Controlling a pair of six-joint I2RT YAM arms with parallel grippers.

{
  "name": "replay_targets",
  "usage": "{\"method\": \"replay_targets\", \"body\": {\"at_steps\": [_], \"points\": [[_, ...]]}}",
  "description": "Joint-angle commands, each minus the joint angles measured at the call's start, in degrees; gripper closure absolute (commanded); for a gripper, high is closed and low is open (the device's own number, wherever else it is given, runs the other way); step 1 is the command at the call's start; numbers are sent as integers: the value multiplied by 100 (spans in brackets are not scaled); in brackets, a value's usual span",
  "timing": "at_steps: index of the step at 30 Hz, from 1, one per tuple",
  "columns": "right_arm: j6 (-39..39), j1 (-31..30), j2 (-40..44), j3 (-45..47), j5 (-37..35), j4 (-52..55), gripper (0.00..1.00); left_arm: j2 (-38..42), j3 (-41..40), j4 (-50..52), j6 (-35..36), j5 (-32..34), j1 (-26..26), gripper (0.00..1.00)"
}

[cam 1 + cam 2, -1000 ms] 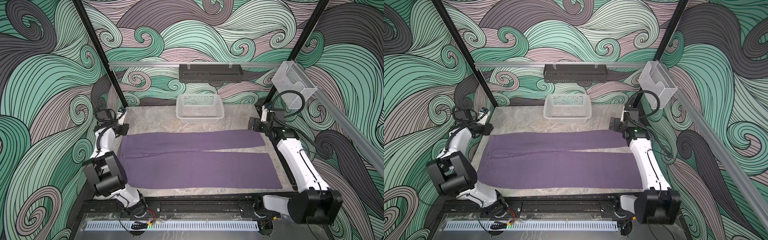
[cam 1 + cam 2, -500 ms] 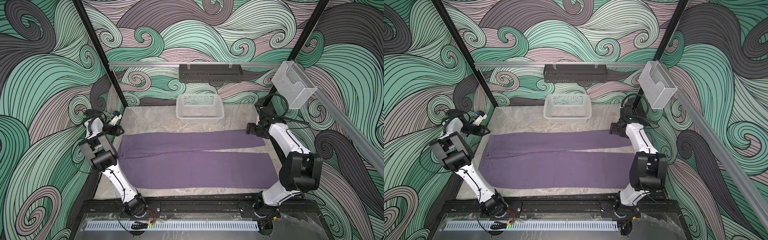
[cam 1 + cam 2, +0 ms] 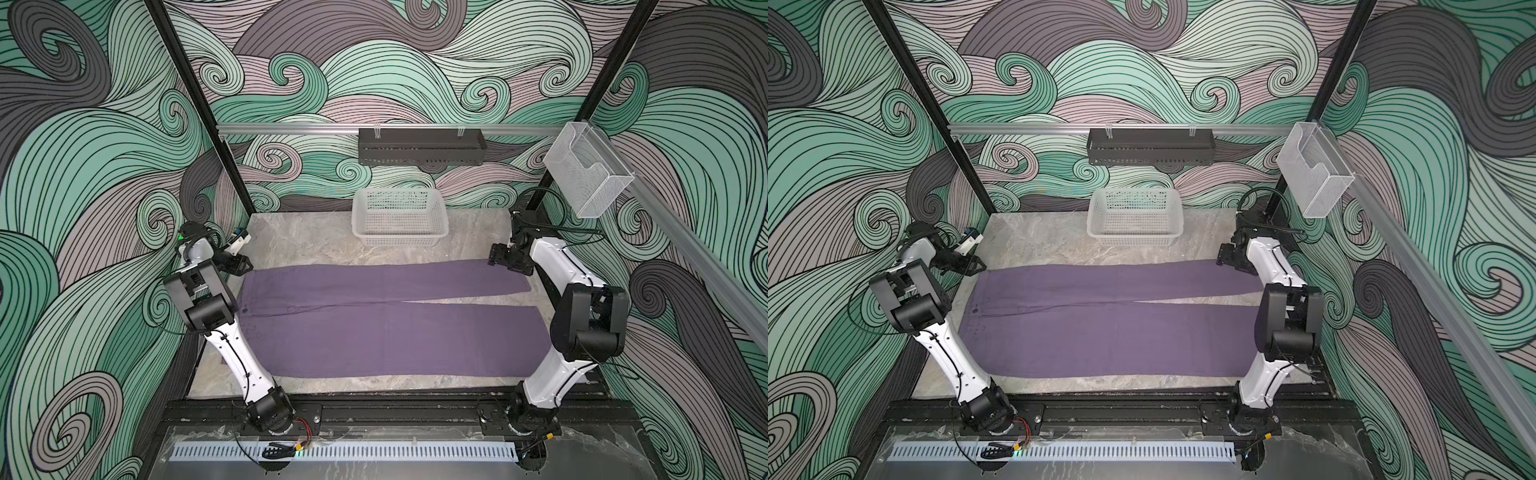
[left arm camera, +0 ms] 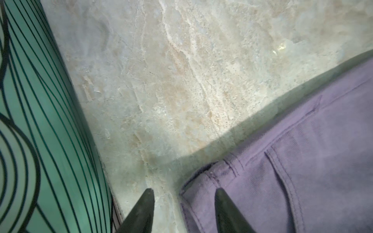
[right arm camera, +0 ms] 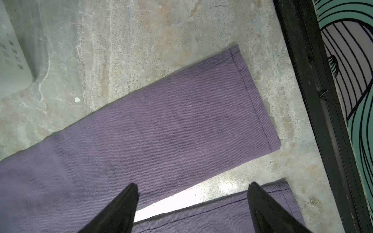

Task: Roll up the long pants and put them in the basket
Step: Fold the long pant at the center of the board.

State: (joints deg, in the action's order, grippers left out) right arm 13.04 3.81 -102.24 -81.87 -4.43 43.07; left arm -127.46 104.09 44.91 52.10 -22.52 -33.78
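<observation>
Hovering at the left edge of the table [image 3: 299, 241], the left gripper [image 3: 240, 264] is pointing at the far corner of the waistband of the long pants [image 3: 386, 328]. In the left wrist view its fingertips [image 4: 148, 194] are standing apart with nothing pinched. One is sitting over bare tabletop and the other over the waistband corner; whether either is touching cannot be told. The pants are lying flat and unrolled across the table in both top views, waistband at the left, with the two legs running to the right and parting slightly toward the hems. A white mesh basket [image 3: 399, 237] is sitting behind them at the back of the table, apart from the fabric. At the right, the right gripper [image 3: 500, 261] is hanging over the far leg near its hem. In the right wrist view its fingers [image 5: 129, 193] are spreading wide, holding nothing, with the strip of table between the legs showing between them.
</observation>
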Motion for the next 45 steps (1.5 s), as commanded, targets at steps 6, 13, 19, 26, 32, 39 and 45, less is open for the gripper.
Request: {"method": "replay_targets", "body": {"at_steps": [6, 13, 19, 26, 32, 39, 45], "points": [[207, 23, -351, -239, -193, 294, 16, -449, 23, -112, 300, 348, 120, 51], [217, 22, -523, -355, -307, 389, 17, -621, 80, -76, 306, 646, 182, 54], [234, 23, -698, -480, -325, 493, 20, -717, 120, 36, 328, 789, 205, 72], [40, 32, -653, -572, -532, 699, 22, -685, 78, 110, 240, 932, 215, 95], [250, 662, -916, -848, -352, 1216, 25, -492, -106, 27, 266, 925, 216, 100], [317, 1435, -1468, -1035, 399, 1004, 39, -438, -144, 110, 292, 1027, 215, 100], [195, 1327, -1918, -1533, 379, 744, 35, -436, -252, 181, 231, 1034, 223, 100]]}}
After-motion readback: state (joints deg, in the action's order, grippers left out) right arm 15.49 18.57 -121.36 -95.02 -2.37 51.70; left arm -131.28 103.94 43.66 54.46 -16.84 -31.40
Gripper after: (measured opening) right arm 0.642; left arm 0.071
